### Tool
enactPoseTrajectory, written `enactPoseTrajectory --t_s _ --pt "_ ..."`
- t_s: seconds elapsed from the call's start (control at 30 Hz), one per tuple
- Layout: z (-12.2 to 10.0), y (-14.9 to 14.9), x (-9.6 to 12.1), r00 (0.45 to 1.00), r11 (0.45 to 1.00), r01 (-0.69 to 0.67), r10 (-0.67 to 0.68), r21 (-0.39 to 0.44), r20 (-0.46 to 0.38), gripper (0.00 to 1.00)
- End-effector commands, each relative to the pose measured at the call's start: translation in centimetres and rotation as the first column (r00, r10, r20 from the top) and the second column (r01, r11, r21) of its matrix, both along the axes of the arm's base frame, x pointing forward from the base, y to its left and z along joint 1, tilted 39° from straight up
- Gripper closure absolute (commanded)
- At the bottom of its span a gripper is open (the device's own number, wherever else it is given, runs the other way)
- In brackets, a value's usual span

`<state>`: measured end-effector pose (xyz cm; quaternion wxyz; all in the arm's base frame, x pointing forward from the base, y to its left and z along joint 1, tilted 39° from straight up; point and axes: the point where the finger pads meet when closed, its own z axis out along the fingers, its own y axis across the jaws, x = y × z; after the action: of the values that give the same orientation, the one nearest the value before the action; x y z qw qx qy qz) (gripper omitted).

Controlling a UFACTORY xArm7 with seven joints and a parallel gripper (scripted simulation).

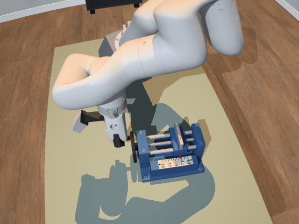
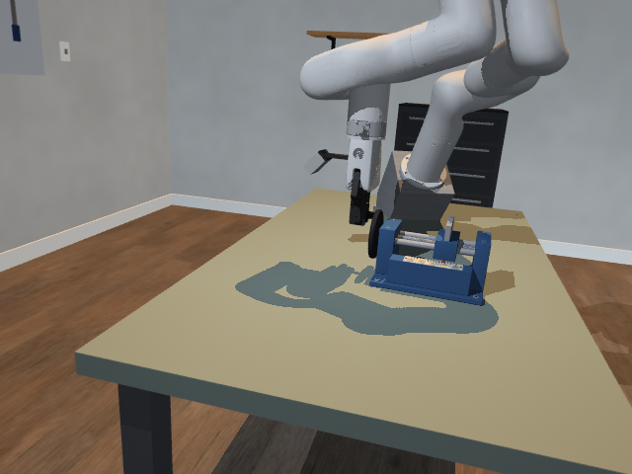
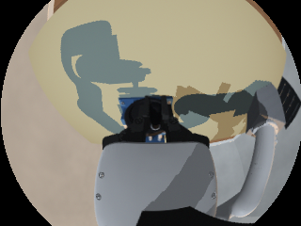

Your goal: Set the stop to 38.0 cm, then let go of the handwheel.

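Gripper (image 1: 119, 142) clamped on the handwheel (image 1: 133, 147) crank at the fixture's (image 1: 168, 172) left end — mid-cranking. Pointer (image 1: 180, 157) reads past 38 — keep turning, then release.

Smooth white rounded arm (image 1: 135, 60), silver wrist collar (image 1: 112, 109), black gripper (image 1: 118, 141), apparently screw-dotted housing.
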<state>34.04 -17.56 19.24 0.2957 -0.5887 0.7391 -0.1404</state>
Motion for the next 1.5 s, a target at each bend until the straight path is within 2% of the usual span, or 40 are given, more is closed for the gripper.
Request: enactPoseTrajectory --t_s 0.0,0.57,0.8,1.0,1.47 --pt "-0.3 0.1 -0.3 1.000 1.000 0.002 -0.002 -0.003 0.007 0.94" --pt "-3.0 0.8 -0.2 1.000 1.000 0.002 -0.002 -0.003 0.007 0.94" --pt "-4.4 1.1 0.8 1.000 1.000 0.002 -0.002 -0.003 0.007 0.94" --pt "-5.1 1.0 2.6 1.000 1.000 0.002 -0.002 -0.003 0.007 0.94" --pt "-4.9 0.7 4.5 1.000 1.000 0.002 -0.002 -0.003 0.007 0.94"
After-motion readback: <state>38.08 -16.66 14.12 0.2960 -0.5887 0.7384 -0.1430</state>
